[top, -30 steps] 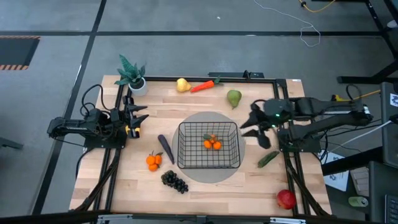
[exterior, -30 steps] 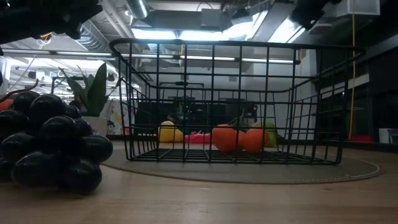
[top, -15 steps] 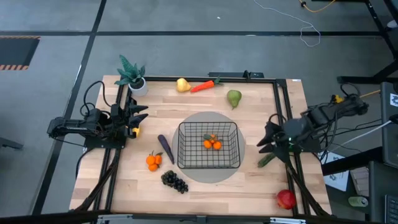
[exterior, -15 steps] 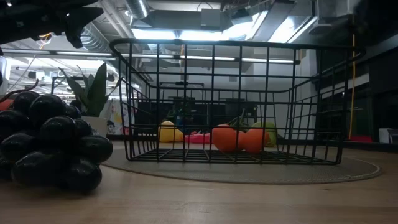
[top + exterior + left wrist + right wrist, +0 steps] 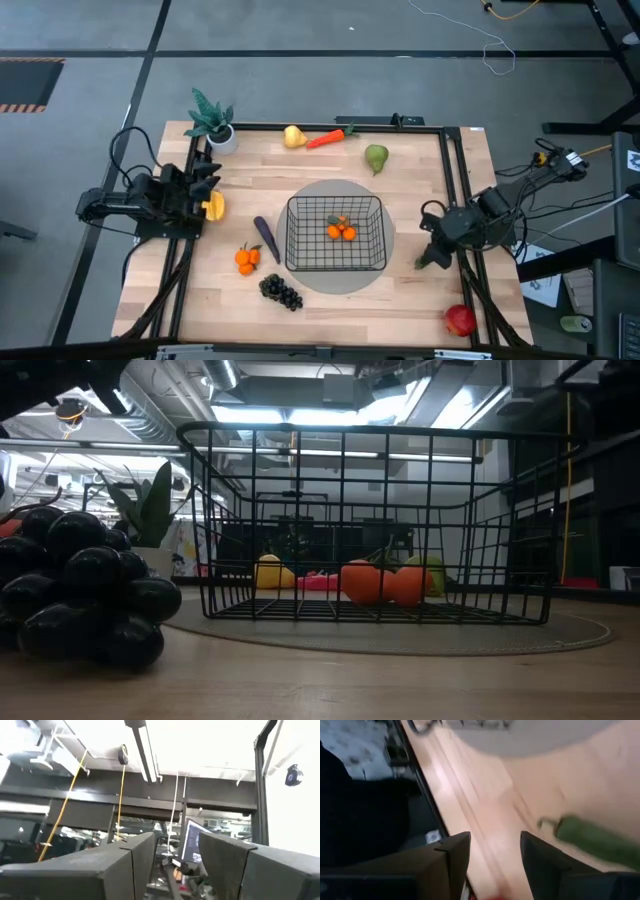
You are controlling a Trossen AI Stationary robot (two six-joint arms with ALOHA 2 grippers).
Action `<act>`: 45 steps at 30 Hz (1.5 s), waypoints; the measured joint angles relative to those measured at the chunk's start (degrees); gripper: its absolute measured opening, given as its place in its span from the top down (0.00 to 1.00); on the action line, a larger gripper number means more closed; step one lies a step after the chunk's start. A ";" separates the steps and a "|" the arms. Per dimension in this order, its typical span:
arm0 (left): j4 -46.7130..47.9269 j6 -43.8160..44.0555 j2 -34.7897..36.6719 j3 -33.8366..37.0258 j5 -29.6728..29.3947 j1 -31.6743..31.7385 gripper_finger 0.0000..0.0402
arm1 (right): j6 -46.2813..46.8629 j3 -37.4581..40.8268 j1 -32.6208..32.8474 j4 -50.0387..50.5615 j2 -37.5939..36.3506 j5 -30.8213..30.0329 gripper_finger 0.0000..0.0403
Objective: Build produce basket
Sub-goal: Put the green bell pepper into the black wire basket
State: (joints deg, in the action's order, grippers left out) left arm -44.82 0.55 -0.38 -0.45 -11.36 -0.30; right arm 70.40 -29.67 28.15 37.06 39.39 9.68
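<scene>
The black wire-mesh basket (image 5: 336,233) stands on a grey round mat (image 5: 330,188) at the table's middle, with oranges (image 5: 342,230) on its floor. My right gripper (image 5: 430,240) is open just right of the basket, over the green cucumber (image 5: 426,262), which lies on the table; in the right wrist view the cucumber (image 5: 595,840) lies beside the fingers, untouched. My left gripper (image 5: 208,176) is open at the table's left edge, tipped up toward the ceiling (image 5: 175,840), beside the yellow mango (image 5: 213,207).
On the table lie the eggplant (image 5: 264,237), more oranges (image 5: 246,259), grapes (image 5: 282,291), a red apple (image 5: 460,320), a yellow pear (image 5: 294,136), a carrot (image 5: 326,138) and a green pear (image 5: 376,157). A potted plant (image 5: 212,122) stands at the far left corner.
My right gripper has drawn back from beside the green pear toward the table's right and near edges, and now stands over the cucumber. My left gripper has pulled back toward the table's left edge and tipped upward, uncovering the mango.
</scene>
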 joint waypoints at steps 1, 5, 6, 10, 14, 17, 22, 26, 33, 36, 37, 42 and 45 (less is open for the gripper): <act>0.25 -1.97 -0.03 0.00 0.01 0.00 0.62 | 0.06 0.00 0.25 -0.85 0.22 -1.73 0.60; 2.00 -4.73 -1.09 -0.01 0.07 0.00 0.62 | -1.01 0.00 2.72 -5.43 2.68 -6.12 0.60; 3.10 -3.67 -1.59 0.00 0.11 0.00 0.62 | -1.84 0.00 3.38 -7.23 3.42 -5.88 0.60; 3.32 0.63 -3.12 -0.01 0.43 0.00 0.62 | -6.06 -0.22 4.44 -14.30 4.99 -0.63 0.60; 4.88 1.00 -5.28 0.00 -0.13 -0.01 0.62 | -12.57 -0.70 5.53 -21.86 5.28 0.40 0.60; 4.98 2.78 -6.49 0.00 -0.29 -0.01 0.62 | -18.13 -0.72 7.40 -22.46 5.73 0.56 0.60; 4.84 4.37 -6.91 0.00 -0.06 -0.02 0.62 | -20.07 -0.70 9.33 -14.27 7.96 -4.17 0.60; 4.06 3.89 -6.91 0.00 -0.57 -0.01 0.62 | -19.75 -0.71 9.61 -9.69 11.19 -4.29 0.60; 4.09 3.40 -6.91 0.00 -3.17 0.00 0.62 | -22.26 -11.69 8.88 11.41 17.20 -0.72 0.60; 4.11 3.37 -6.91 0.00 -3.40 0.00 0.62 | -27.48 -18.58 8.86 21.56 20.70 -7.67 0.60; 4.14 3.37 -6.91 0.00 -3.65 -0.02 0.62 | -29.56 -20.22 8.86 23.25 21.95 -10.59 0.60; 4.26 3.36 -6.91 0.00 -4.04 0.00 0.62 | -37.45 -22.58 8.82 24.40 28.71 -15.95 0.60; 4.26 3.35 -6.91 0.00 -4.06 -0.01 0.62 | -37.63 -21.99 8.86 26.04 33.25 -14.26 0.60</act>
State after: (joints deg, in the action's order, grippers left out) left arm -40.56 3.90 -7.29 -0.45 -15.42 -0.30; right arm 32.78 -51.66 37.01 63.10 72.65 -4.58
